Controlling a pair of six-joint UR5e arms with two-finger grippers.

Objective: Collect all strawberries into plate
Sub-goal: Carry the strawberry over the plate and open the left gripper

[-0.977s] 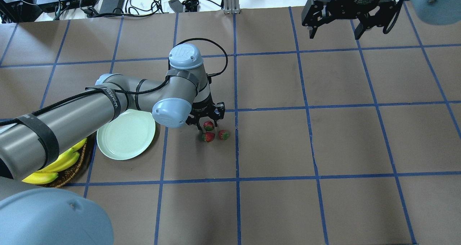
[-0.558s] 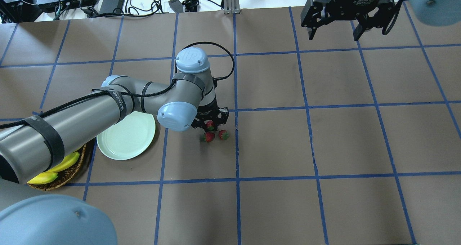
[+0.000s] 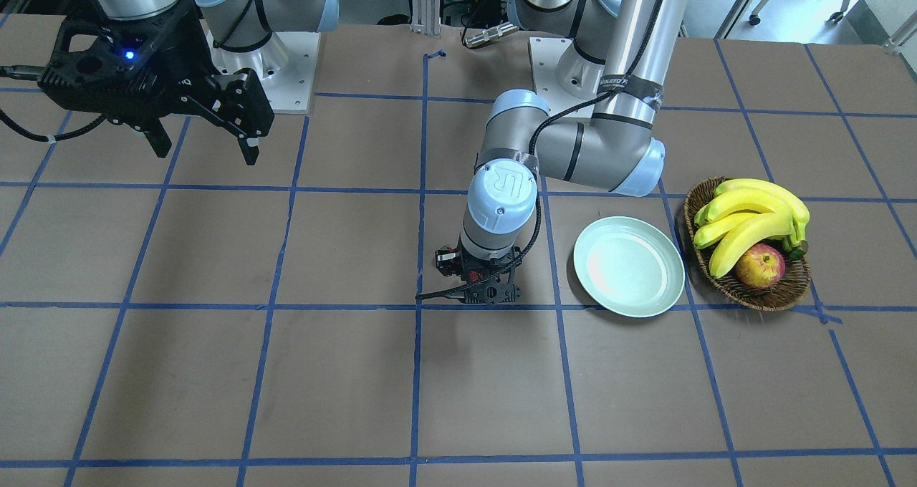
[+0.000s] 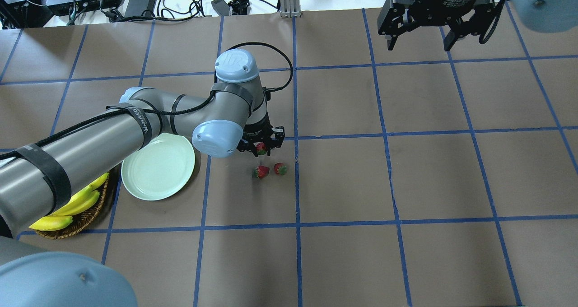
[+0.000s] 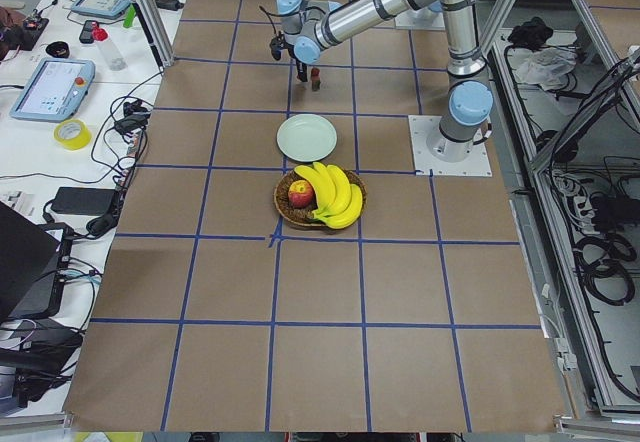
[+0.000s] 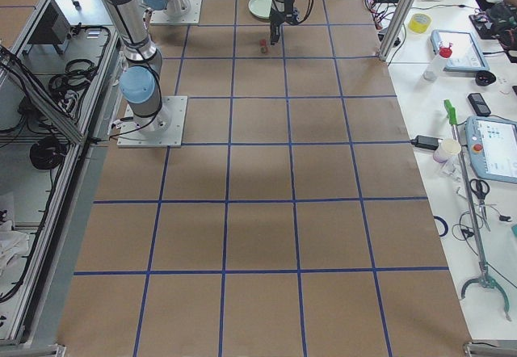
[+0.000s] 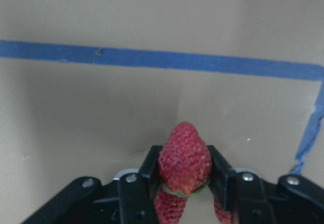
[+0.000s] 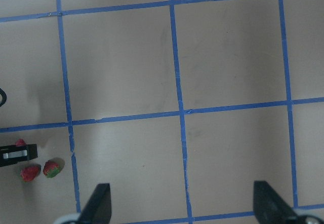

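My left gripper point(image 4: 261, 150) is shut on one strawberry point(image 4: 260, 148) and holds it just above the table; the left wrist view shows the berry point(image 7: 185, 155) pinched between both fingers. Two more strawberries point(image 4: 261, 171) point(image 4: 280, 168) lie on the brown table just in front of it, and also show in the right wrist view point(image 8: 30, 173) point(image 8: 51, 168). The pale mint plate point(image 4: 158, 174) lies empty to the left of the gripper, partly under my left arm; it also shows in the front view point(image 3: 629, 266). My right gripper point(image 4: 420, 43) hangs open and empty, high at the far right.
A wicker basket point(image 3: 749, 290) with bananas point(image 3: 749, 215) and an apple point(image 3: 759, 266) stands beside the plate on the side away from the strawberries. Cables and power boxes point(image 4: 135, 0) lie beyond the table's far edge. Blue tape lines cross the table.
My left gripper has shut on the rear strawberry and lifted it slightly. The other two berries and the right arm have stayed put.
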